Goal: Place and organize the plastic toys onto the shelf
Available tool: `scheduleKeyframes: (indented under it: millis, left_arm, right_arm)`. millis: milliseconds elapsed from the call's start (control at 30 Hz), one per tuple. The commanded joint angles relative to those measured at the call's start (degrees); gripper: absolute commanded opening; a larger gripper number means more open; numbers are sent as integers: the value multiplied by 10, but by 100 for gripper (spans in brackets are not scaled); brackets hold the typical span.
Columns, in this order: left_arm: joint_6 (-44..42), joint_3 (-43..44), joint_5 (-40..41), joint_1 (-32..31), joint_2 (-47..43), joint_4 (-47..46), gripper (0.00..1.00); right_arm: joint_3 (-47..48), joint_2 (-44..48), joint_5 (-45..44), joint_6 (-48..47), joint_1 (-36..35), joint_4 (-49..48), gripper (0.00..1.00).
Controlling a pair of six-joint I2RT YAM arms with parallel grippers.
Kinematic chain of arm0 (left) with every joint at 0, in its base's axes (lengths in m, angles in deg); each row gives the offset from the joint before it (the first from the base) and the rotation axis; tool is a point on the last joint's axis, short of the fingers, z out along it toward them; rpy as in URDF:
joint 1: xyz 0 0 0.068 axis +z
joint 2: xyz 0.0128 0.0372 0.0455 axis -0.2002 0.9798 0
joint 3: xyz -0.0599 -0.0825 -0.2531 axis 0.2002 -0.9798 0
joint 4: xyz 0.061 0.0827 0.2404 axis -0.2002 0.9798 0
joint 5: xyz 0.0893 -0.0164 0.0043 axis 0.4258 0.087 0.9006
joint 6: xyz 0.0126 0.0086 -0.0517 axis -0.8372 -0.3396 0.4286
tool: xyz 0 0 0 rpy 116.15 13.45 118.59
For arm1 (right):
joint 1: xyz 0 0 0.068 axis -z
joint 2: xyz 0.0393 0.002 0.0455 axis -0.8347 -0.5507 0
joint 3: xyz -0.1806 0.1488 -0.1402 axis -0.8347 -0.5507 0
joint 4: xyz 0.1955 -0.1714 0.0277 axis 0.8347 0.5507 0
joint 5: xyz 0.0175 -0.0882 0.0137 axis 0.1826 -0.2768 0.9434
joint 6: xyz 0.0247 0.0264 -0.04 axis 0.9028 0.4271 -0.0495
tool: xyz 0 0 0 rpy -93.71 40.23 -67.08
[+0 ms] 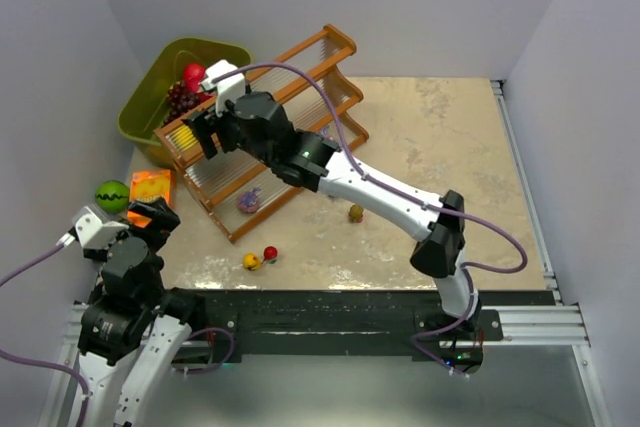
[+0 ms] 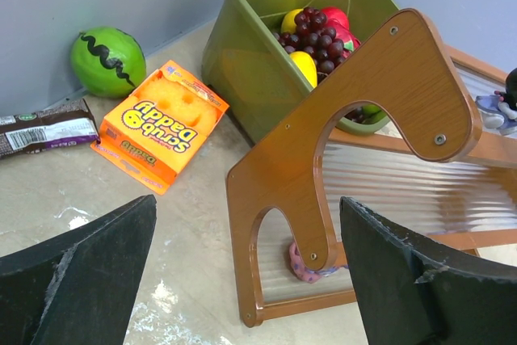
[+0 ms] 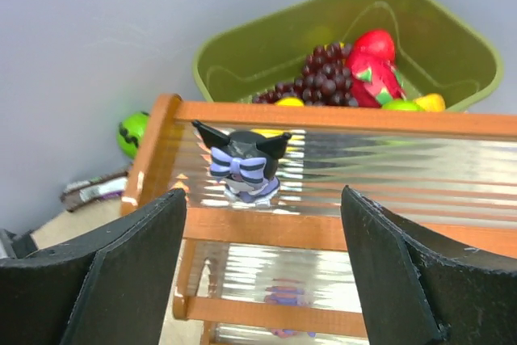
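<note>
Hovering my right tool (image 3: pixel 262 199) at the left end of the shelf (image 3: pixel 323 116), fingers spread wide, holding nothing. The dark figurine (image 3: pixel 242 163) stands upright on the top tier, dead ahead between the fingers, looks untouched. My left tool (image 2: pixel 249 204) is also wide and empty, raised beside the shelf's end. Loose on the counter (image 1: pixel 450 147): yellow toy (image 1: pixel 252 262) and red toy (image 1: pixel 270 253) side by side near the front edge, probably nearer my left arm; olive toy (image 1: pixel 355 212) lies under my right arm.
</note>
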Motion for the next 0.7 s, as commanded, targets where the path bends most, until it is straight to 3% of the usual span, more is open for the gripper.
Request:
scheduleKeyframes:
  millis: [0, 167, 333, 533, 667]
  left_arm:
    - [6, -1, 14, 2, -17, -14, 100]
    - [4, -1, 7, 2, -34, -16, 100]
    - [-23, -10, -25, 2, -61, -41, 100]
    - [-35, -12, -37, 2, -68, -52, 100]
    - [-39, -13, -42, 2, -63, -56, 100]
  right_arm:
    - [-58, 87, 7, -1, 1, -32, 80]
    - [-252, 203, -34, 27, 1, -34, 80]
    - [-494, 362, -174, 111, 6, -31, 81]
    - [-658, 427, -207, 204, 62, 4, 81]
    - [-709, 437, -219, 234, 126, 10, 80]
